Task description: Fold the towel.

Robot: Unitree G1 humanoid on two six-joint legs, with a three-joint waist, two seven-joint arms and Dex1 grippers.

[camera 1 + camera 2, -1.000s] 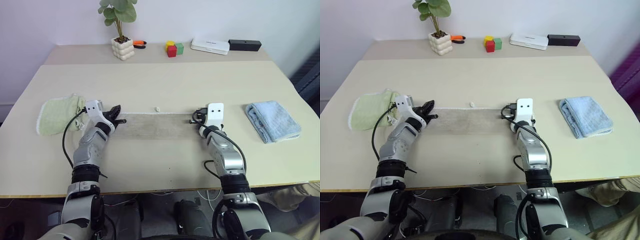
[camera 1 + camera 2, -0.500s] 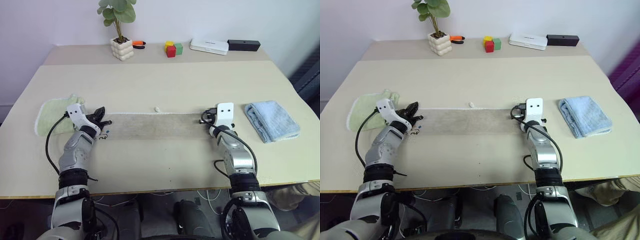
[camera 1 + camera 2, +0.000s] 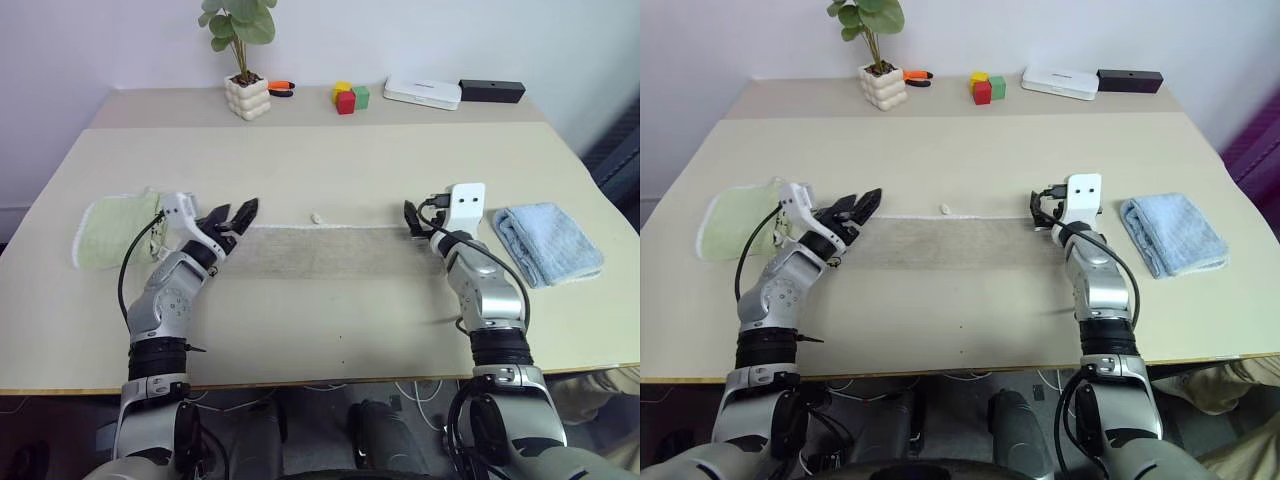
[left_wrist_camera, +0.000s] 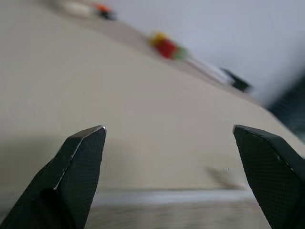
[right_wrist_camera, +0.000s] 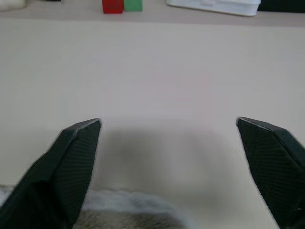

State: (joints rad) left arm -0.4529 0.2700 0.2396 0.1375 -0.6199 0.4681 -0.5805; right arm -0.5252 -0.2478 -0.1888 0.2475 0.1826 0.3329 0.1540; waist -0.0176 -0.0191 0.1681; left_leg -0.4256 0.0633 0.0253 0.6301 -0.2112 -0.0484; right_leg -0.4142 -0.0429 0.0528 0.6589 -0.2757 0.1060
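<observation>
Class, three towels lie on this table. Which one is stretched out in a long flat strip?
The beige towel, between the two grippers. The green towel and blue towel lie bunched at the table's ends.

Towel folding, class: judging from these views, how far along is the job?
Done: the towel lies flat as a long, narrow strip. In hand: nothing; the left gripper and right gripper are open at its ends. Left: folding the strip end to end.

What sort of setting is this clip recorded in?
Likely an indoor lab or office test setup: a plain table holding the towel, toy blocks, a potted plant and a white device.
</observation>
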